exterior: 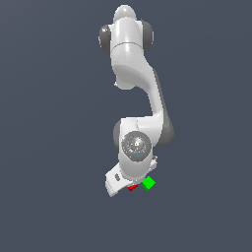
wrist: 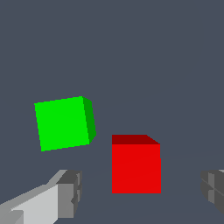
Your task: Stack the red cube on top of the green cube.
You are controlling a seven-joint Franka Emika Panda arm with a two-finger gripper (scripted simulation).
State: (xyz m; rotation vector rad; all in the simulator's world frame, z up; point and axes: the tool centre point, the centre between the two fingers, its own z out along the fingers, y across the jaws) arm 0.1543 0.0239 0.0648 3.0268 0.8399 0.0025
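- The fingers point(wrist: 139, 192) are spread wide, with the red cube point(wrist: 135, 166) between them, touching neither pad.
- The green cube point(wrist: 63, 123) sits near the red cube on the grey counter point(wrist: 131, 52), apart from it.

Flat, even sim lighting w/ no cast shadows or glare; both views sharp, slightly pixelated edges.
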